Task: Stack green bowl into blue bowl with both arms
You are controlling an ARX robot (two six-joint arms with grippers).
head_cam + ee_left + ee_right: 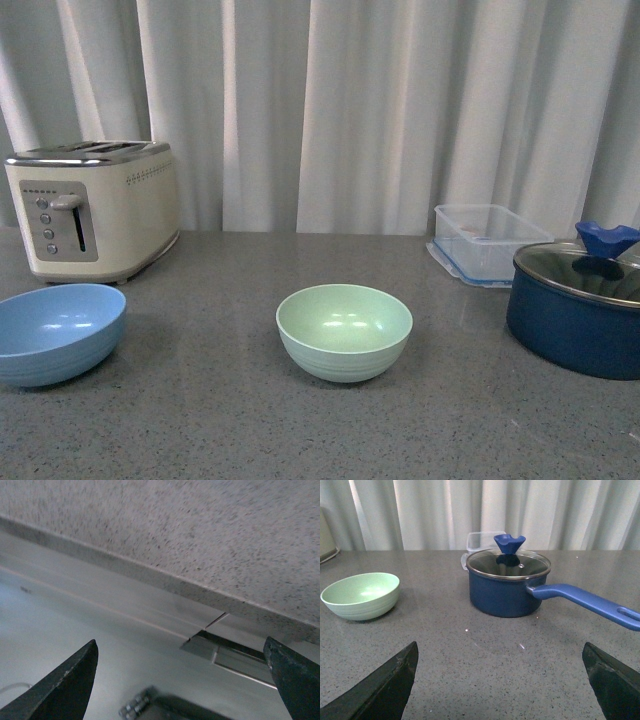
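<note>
Front view: pale mint-green round matte bowl (344, 331) sits upright near the middle of the grey speckled stone countertop (200, 420). Light sky-blue round matte bowl (58, 333) is at the far left edge of view, also upright, well apart from the green bowl. Cream & silver toaster (95, 208) stands just behind the blue bowl. On the right are a clear plastic food box (488, 243) w/ a bluish rim and, in front of it, a dark navy pot w/ glass lid (580, 310). White pleated curtain (380, 110) runs along the back.

Left wrist view: my left gripper (180, 642) is wide apart, black fingers (60, 690) at the two lower corners, nothing btwn them. Past them I see the countertop's speckled face & its edge, then a pale grey surface w/ a small metal fitting. Can't tell what that is.

Right wrist view: my right gripper (500, 645) is spread wide too, holding nothing, low over the countertop. Green bowl (361, 595) is ahead, off to one side. Navy pot (507, 587) is ahead near centre, its long blue handle (590, 602) pointing away from the bowl. Clear box (480, 540) is right behind the pot.
</note>
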